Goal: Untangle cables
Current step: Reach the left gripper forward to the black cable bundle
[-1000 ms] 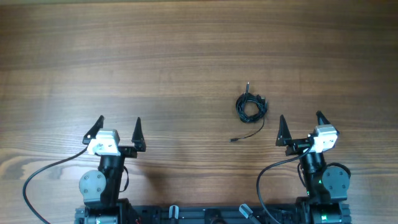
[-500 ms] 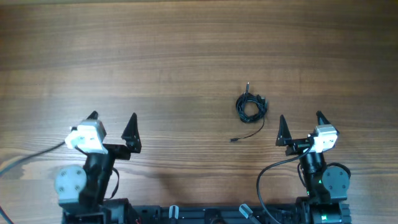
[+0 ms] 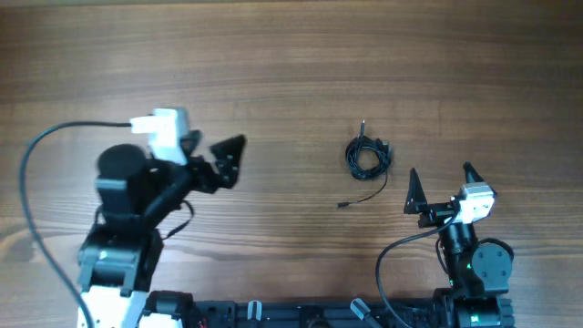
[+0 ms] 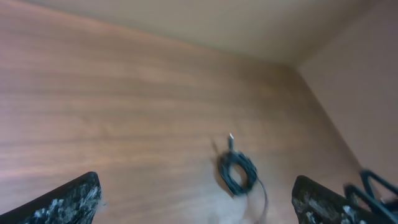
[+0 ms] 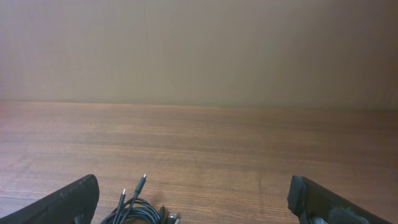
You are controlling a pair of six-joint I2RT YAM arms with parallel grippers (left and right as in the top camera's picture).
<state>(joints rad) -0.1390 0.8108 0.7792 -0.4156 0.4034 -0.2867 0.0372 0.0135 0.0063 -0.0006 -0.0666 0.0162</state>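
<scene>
The cables (image 3: 367,155) are a small coiled bunch of thin black wires on the wooden table, right of centre, with one loose strand trailing toward the front left. My left gripper (image 3: 226,153) is open and empty, well to the left of the bunch and turned toward it. The left wrist view shows the cables (image 4: 236,174) blurred between the open fingers (image 4: 196,182), still far off. My right gripper (image 3: 440,173) is open and empty, just front right of the bunch. The right wrist view shows the plug ends (image 5: 138,202) at the bottom left, inside the left finger (image 5: 193,180).
The left arm's thick black cable (image 3: 36,164) loops out over the table's left side. The arm bases (image 3: 301,314) line the front edge. A plain wall (image 5: 199,50) stands behind the table's far edge.
My left arm has swung forward and turned right, toward the cable bunch. The right arm and the cables have not moved.
</scene>
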